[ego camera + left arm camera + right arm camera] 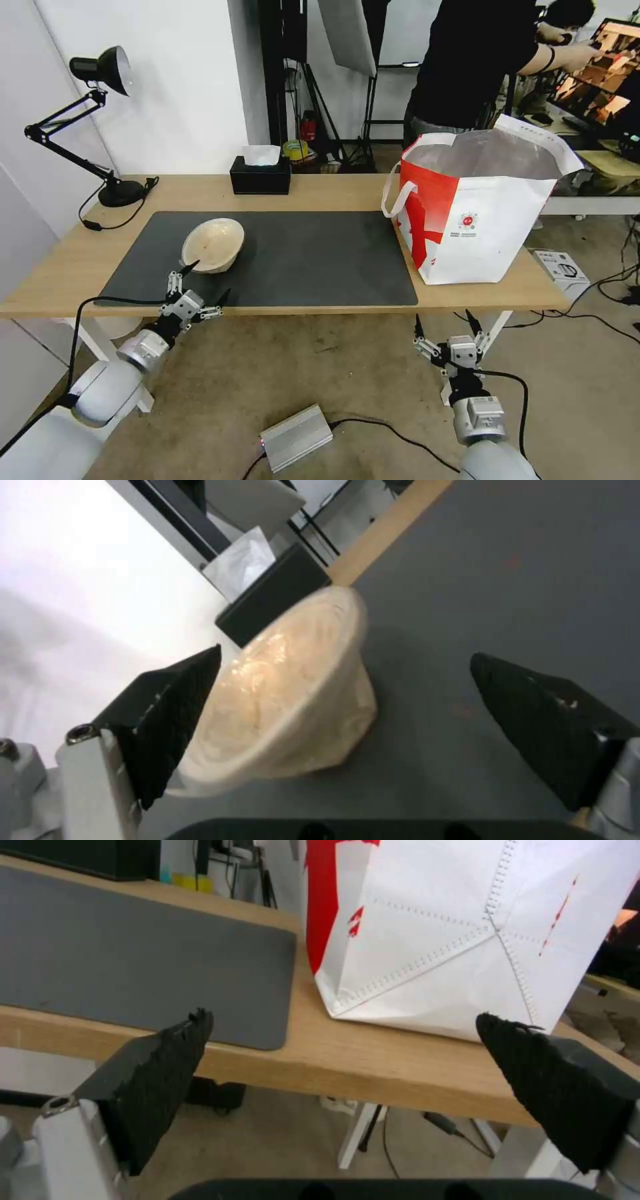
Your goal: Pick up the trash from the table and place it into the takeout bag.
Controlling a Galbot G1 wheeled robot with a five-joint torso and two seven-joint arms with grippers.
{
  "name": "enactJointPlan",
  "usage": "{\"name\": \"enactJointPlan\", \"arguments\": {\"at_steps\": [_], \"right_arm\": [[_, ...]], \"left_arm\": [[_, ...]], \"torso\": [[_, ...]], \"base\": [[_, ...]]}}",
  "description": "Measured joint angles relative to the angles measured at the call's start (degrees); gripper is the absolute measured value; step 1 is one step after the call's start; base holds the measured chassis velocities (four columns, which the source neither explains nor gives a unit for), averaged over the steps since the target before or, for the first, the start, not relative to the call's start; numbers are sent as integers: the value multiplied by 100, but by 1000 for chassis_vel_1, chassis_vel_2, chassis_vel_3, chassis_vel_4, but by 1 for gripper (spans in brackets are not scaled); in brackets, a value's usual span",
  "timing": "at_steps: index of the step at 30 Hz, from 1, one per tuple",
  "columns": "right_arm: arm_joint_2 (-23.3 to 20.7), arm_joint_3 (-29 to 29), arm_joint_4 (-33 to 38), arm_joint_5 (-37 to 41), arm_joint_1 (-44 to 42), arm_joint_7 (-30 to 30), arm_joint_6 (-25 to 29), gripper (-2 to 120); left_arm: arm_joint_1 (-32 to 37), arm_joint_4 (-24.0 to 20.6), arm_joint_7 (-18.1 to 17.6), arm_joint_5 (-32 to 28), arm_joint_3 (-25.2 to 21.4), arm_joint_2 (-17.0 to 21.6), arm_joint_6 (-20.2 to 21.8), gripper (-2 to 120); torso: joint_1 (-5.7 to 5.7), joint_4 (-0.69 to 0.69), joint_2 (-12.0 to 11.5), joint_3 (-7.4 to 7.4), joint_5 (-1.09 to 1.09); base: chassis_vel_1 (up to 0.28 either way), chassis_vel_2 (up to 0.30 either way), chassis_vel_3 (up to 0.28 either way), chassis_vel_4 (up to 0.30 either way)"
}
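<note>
Hovering spread at the mat's front-left edge, left gripper, beige bowl lying just ahead; idling spread below the table's front edge, right gripper.

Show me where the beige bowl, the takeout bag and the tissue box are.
beige bowl [212, 244]: head view, on its inside.
takeout bag [497, 227]: head view, on its white front wall.
tissue box [260, 179]: head view, on its black front side.
</note>
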Motion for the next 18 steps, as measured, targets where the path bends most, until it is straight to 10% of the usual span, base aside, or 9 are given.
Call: {"name": "enactJointPlan", "arguments": {"at_steps": [18], "right_arm": [[56,-23,-25,1,29,2,-24,100]], "left_arm": [[-301,303,3,-31,26,140,-16,100]], "torso": [[0,0,0,0,0]], "base": [[0,0,0,0]]}}
